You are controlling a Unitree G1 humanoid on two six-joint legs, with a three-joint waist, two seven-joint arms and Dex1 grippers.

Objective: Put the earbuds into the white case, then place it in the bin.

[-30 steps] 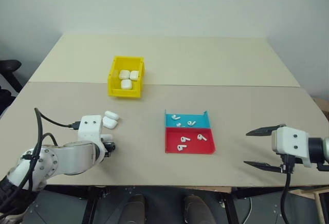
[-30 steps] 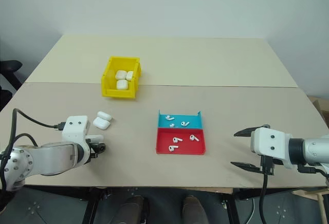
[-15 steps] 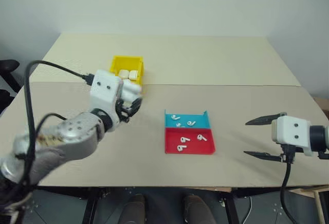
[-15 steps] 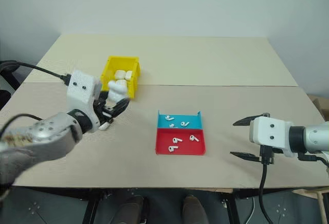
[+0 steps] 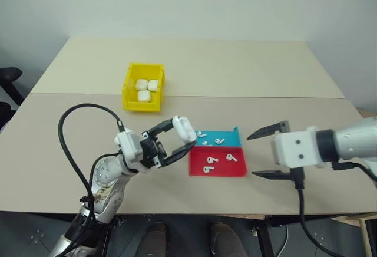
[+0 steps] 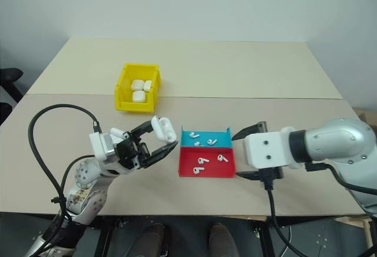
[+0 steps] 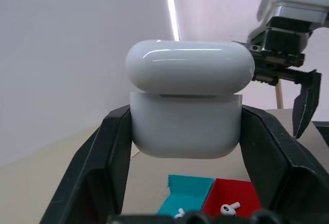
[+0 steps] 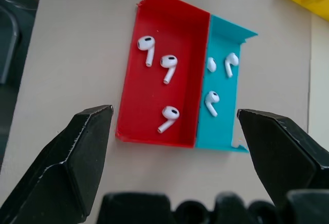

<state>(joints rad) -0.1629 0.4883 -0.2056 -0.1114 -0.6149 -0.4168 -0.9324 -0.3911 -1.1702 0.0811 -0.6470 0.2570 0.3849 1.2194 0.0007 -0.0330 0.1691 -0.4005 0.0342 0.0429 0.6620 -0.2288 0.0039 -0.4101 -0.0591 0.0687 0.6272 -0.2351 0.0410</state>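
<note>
The left hand (image 5: 184, 138) is gripping the white case (image 5: 184, 128) above the table (image 5: 265, 80). The right hand (image 5: 272, 151) is hovering wide open and empty beside the tray (image 5: 221, 166) of earbuds (image 5: 210, 161).

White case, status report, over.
Left gripper shut on white case, lid closed, lifted off the table beside the tray. Right gripper open above the earbuds. Nothing in the way.

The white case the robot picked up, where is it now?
The white case is gripped in the left end effector, lifted above the table just left of the red and teal tray.
</note>
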